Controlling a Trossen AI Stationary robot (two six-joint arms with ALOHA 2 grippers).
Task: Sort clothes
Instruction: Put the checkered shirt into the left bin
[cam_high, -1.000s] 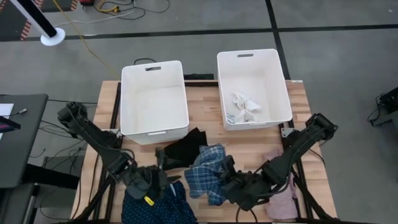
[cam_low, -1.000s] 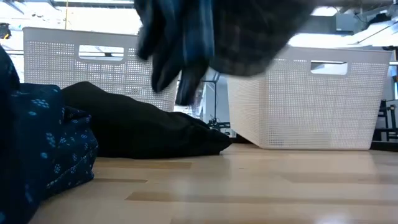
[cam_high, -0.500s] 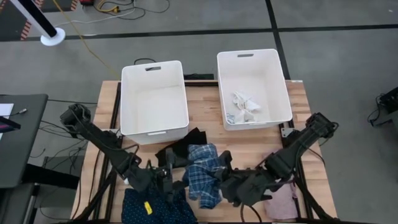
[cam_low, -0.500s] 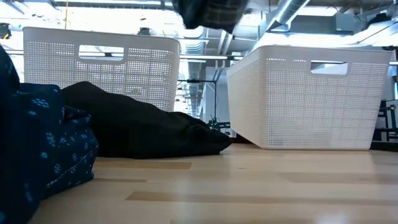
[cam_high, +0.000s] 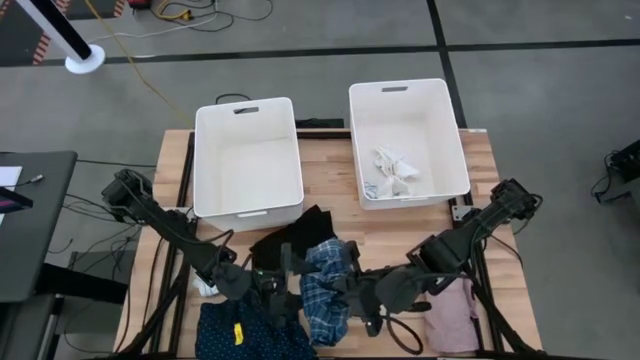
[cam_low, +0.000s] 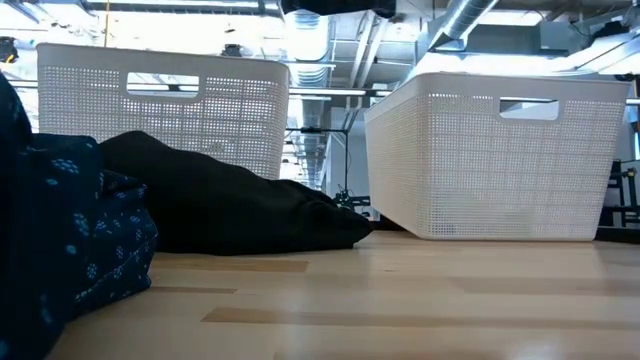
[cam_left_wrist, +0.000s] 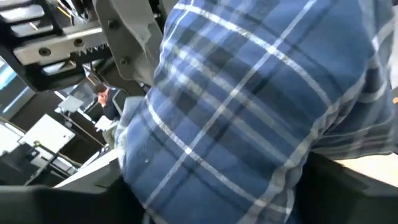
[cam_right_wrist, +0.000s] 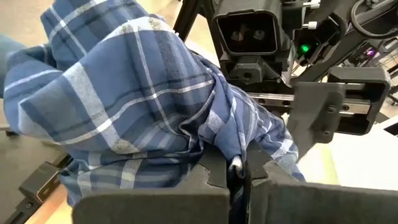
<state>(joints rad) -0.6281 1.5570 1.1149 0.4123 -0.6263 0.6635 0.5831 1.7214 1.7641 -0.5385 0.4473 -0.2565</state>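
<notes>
- The blue plaid garment (cam_high: 325, 288) hangs bunched above the front middle of the worktop (cam_high: 400, 228), lifted clear between the two arms.
- The right gripper (cam_high: 352, 290) has its jaws pinched shut on a fold of the plaid cloth.
- The left gripper (cam_high: 283, 283) stands just beside the plaid with its jaws spread wide, the cloth lying against them but not clamped.
- Black garment (cam_high: 290, 238) lies behind it; navy patterned garment (cam_high: 250, 335) front left; pale pink garment (cam_high: 455, 315) front right.
- White garment (cam_high: 392, 170) sits in the right bin (cam_high: 440, 120); left bin (cam_high: 248, 205) stands beside.
- Against a second ago, the plaid has risen and shifted leftward, and the left gripper has come up against it.
</notes>
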